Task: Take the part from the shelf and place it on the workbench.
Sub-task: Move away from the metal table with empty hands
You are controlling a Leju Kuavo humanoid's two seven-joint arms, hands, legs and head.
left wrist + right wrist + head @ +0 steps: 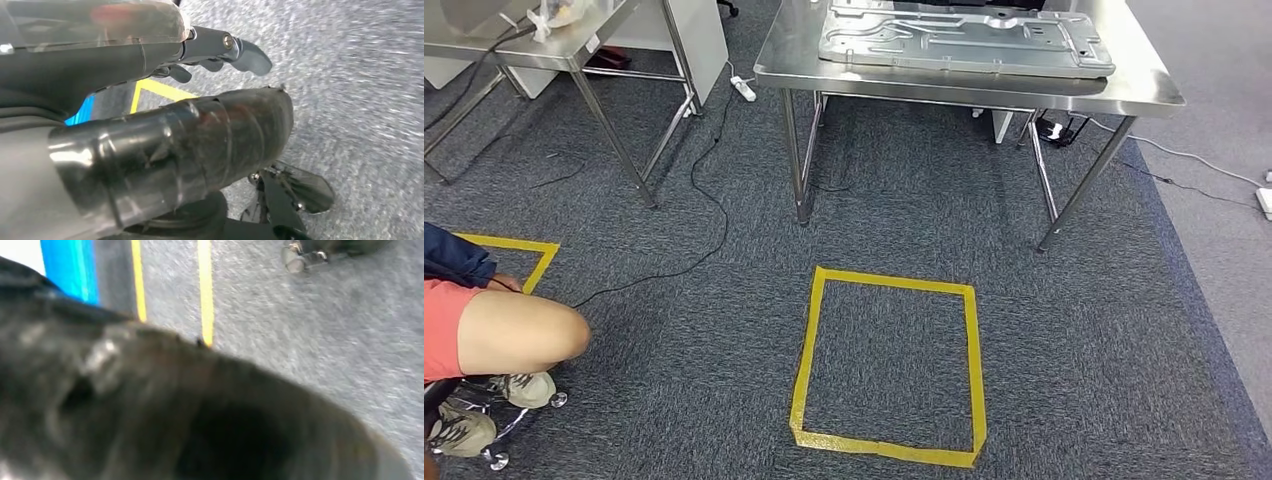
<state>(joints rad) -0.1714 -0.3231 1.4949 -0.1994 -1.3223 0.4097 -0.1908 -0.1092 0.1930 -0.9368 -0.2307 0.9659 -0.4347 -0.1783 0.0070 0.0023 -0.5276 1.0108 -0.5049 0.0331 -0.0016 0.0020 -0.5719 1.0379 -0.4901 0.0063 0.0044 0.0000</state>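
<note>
Grey carpeted floor (904, 230) took up most of the head view. Stainless steel table (1144, 88) stood at the far side, with the large stamped grey sheet-metal part (964, 38) lying flat on it, covering most of the top and close to the front edge. A second steel table (574, 50) stood off to the far left, some clutter on its top, too small to identify. Yellow tape square (889, 365) was marked on the floor in front of the main table. A black cable (709, 200) ran across the carpet between the two tables. A seated person's bent knee (519, 335) and shoes came in at the left edge.

Left hand (165, 105): dark fingers (250, 55) extended and apart, nothing in them, over the carpet. Right hand (165, 415): a dark blur up close, cannot tell finger state.
</note>
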